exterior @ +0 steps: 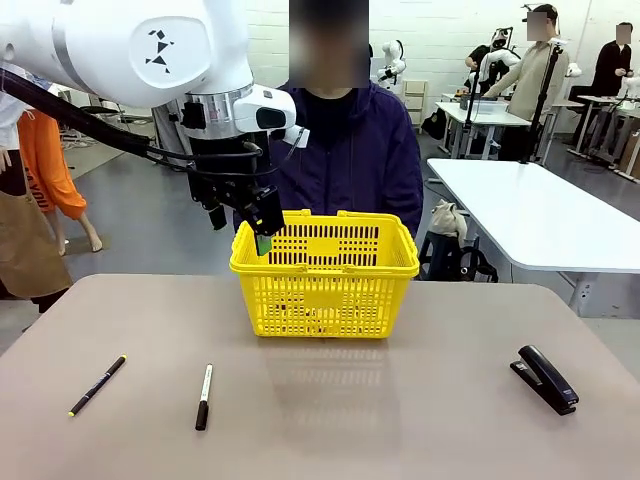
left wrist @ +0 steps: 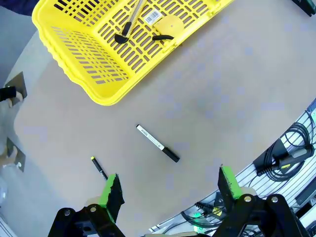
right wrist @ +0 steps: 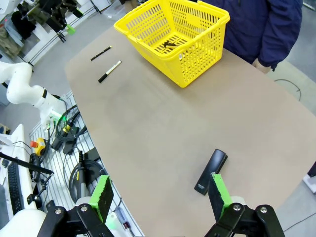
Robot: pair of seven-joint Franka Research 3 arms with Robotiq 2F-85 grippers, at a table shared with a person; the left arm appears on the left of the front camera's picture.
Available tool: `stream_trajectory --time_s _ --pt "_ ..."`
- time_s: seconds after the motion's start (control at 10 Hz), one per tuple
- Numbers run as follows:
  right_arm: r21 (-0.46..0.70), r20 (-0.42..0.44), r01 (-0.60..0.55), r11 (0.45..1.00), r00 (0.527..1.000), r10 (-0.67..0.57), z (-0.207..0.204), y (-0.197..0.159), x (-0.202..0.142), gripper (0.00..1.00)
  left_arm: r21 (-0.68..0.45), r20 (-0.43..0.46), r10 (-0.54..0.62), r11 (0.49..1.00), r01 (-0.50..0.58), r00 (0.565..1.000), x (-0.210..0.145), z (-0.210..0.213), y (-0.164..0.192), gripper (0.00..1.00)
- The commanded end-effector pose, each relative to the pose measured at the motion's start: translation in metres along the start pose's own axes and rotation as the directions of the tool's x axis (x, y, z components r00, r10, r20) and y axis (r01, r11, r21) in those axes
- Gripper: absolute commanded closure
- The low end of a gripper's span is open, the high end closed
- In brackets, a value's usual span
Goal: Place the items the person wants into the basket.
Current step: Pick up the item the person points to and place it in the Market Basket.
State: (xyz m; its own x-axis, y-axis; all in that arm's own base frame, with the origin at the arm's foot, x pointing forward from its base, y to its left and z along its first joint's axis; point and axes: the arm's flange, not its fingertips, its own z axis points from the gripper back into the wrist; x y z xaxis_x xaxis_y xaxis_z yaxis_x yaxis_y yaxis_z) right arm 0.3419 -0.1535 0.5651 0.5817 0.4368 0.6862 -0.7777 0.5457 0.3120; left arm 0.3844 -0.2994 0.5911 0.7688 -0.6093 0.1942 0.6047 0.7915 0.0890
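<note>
Front view: left tool (exterior: 240,226) spread and empty above table (exterior: 400,425); right tool (right wrist: 160,191) likewise spread, but out of view.

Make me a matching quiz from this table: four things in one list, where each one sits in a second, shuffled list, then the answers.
Things:
1. black stapler
2. yellow basket
3. thin black pen
4. white marker

Places:
A. farthest to the robot's left on the table
B. far middle, in front of the person
C. the robot's right side of the table
D. between the pen and the table's middle

Pairs: 1-C, 2-B, 3-A, 4-D
</note>
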Motion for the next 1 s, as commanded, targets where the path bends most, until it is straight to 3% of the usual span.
stream_trajectory --time_s 0.0,0.4,0.5,0.7,0.8,0.9 --pt "0.007 0.011 0.002 1.0 1.0 -0.002 0.0 -0.001 0.001 0.0 0.0 0.002 0.0 1.0 0.0 1.0 0.0 0.001 0.001 0.0" --pt "0.007 0.011 0.002 1.0 1.0 -0.002 0.0 -0.001 0.001 0.0 0.0 0.0 0.0 1.0 0.0 1.0 0.0 0.0 0.0 0.0" --pt "0.007 0.011 0.002 1.0 1.0 -0.002 0.0 -0.001 0.001 0.0 -0.044 0.085 -0.002 0.999 0.006 0.996 -0.018 0.006 0.014 0.0" --pt "0.007 0.011 0.002 1.0 1.0 -0.002 0.0 -0.001 0.001 0.0 -0.314 0.276 -0.073 0.936 0.161 0.958 -0.071 0.039 0.076 0.0" --pt "0.007 0.011 0.002 1.0 1.0 -0.002 0.0 -0.001 0.001 0.0 -0.332 0.349 -0.098 0.917 0.221 0.932 -0.098 0.051 0.109 0.0" --pt "0.007 0.011 0.002 1.0 1.0 -0.002 0.0 -0.001 0.001 0.0 -0.32 0.403 -0.065 0.924 0.207 0.913 -0.131 0.056 0.129 0.0"
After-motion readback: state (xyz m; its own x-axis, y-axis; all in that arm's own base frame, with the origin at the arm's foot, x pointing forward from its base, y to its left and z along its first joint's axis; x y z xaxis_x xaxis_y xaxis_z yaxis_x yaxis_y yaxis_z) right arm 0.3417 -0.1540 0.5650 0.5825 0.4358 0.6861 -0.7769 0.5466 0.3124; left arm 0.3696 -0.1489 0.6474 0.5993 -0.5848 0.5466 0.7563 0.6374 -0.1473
